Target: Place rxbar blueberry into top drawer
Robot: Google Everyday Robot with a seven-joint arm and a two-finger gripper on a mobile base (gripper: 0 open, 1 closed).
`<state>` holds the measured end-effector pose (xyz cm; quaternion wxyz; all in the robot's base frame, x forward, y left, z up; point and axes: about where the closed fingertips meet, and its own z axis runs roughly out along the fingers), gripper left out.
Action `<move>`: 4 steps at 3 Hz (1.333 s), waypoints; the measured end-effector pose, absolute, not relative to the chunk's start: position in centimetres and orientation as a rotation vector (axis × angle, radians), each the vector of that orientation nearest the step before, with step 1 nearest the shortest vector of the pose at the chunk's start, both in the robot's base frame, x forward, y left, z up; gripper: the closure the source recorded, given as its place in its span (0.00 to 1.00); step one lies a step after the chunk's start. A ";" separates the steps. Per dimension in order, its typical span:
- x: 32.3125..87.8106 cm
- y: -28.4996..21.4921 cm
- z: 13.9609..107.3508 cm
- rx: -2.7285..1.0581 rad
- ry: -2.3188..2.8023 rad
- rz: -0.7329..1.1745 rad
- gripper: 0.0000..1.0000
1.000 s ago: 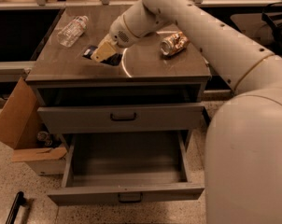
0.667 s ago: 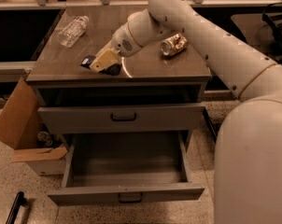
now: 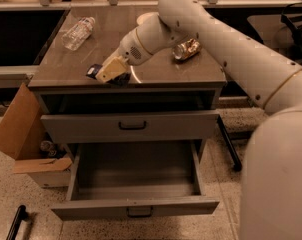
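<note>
Rxbar blueberry (image 3: 94, 72) in pincer (image 3: 110, 72) at countertop (image 3: 191, 72) front edge.

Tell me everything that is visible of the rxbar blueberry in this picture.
The rxbar blueberry is a small flat bar in a dark wrapper. The tan gripper is shut on its middle, so only its two ends show. It is near the front left edge of the brown table top. Whether it rests on the top or is lifted, I cannot tell.
</note>
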<state>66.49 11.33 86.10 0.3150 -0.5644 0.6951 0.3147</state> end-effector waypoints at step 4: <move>48.8 10.6 72.8 -1.446 2.108 0.934 1.00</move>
